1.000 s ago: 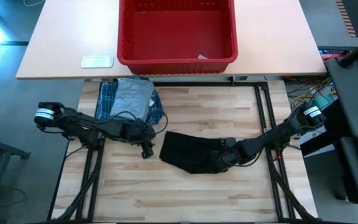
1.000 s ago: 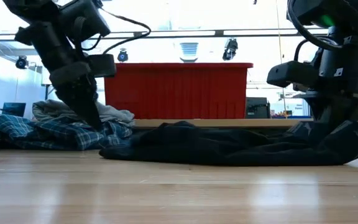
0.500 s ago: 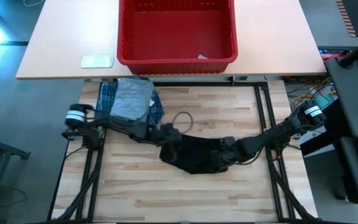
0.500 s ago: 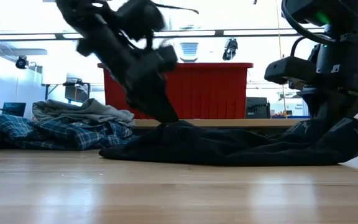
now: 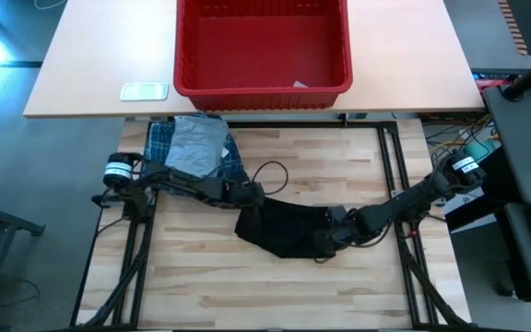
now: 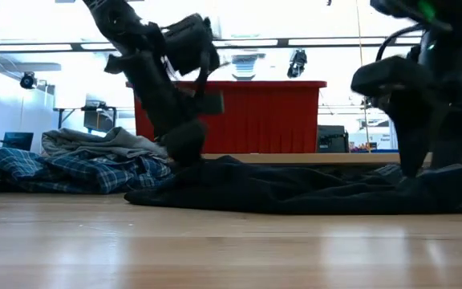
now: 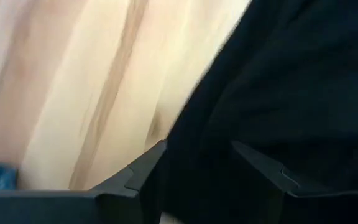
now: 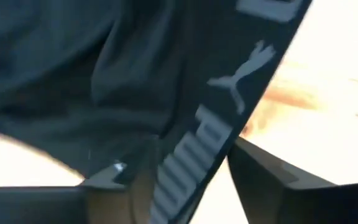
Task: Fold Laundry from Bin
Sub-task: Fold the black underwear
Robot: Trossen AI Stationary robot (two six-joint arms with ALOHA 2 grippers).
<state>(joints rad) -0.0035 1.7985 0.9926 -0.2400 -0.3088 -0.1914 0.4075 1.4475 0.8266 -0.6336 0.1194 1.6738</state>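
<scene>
Small black soft garment (image 5: 289,231) spread on the pale wooden slatted table (image 5: 192,286), between both grippers.
It is judged light, limp and slip-prone, best pinched at edges; left gripper (image 5: 254,195) is parted over its edge, right gripper (image 5: 324,245) spread astride its lettered band, nothing seen clamped; the red plastic bin (image 5: 262,90) sits beyond, a bright room behind.

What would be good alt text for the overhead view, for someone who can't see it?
Seen from above, both dark arms reach onto a small black garment on the wooden table, the left gripper at its upper left corner, the right gripper at its right edge. Behind lie a blue plaid shirt under a grey T-shirt, and an almost empty red plastic bin.
</scene>
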